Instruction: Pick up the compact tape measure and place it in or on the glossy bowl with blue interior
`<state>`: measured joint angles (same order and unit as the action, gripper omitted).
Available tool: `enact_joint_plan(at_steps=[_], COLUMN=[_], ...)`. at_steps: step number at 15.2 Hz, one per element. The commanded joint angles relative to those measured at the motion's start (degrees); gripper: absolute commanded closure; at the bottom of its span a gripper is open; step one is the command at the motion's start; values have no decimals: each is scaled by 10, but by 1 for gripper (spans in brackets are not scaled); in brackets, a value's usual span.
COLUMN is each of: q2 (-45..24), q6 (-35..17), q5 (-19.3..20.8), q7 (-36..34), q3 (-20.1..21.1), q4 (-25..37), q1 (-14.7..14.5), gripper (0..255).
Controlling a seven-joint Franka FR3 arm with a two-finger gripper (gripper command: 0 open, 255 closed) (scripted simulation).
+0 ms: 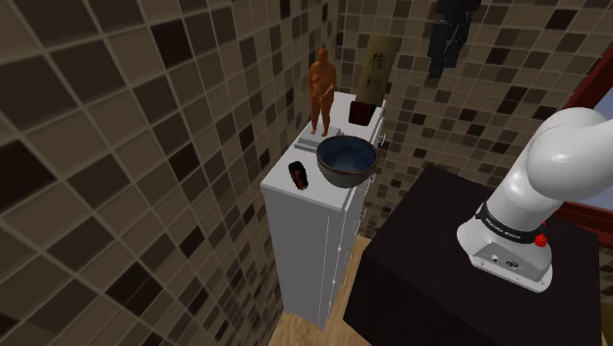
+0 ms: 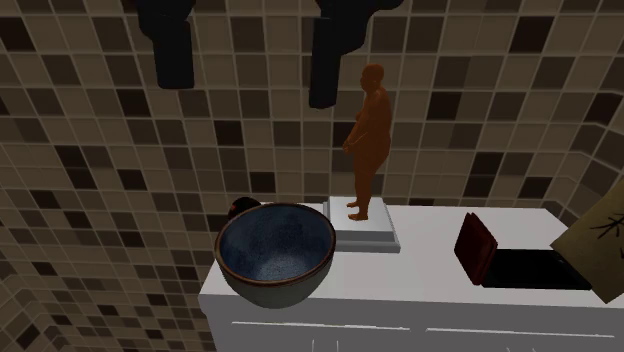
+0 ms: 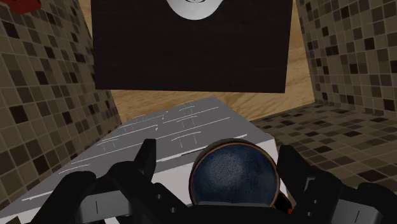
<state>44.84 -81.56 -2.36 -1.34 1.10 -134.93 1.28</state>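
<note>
Tape measure [image 1: 297, 174]: a small, dark, rounded case with a touch of red. It stands on its edge at the white cabinet's [image 1: 314, 211] near end, just beside the bowl [image 1: 346, 159], so you can expect a short carry. Bowl: dark rim, blue inside, empty. Beyond it stands an orange figurine [image 1: 320, 93]. Your pincer [image 2: 248, 90] hangs high above, fingers apart, holding nothing. The grasp is not yet begun.

Dim, flat rendered light, faint sheen inside the bowl [image 2: 277, 250], soft shadows, crisp edges
</note>
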Motion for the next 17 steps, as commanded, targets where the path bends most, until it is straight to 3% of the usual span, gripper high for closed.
enact_joint_plan(at_steps=[1, 10, 17], q2=[0, -114, -245], q6=[0, -159, -274], q5=[0, -34, -25], q7=[0, -100, -185], q3=[0, 87, 149], q4=[0, -30, -5], q1=[0, -11, -11], gripper=[0, 0, 0])
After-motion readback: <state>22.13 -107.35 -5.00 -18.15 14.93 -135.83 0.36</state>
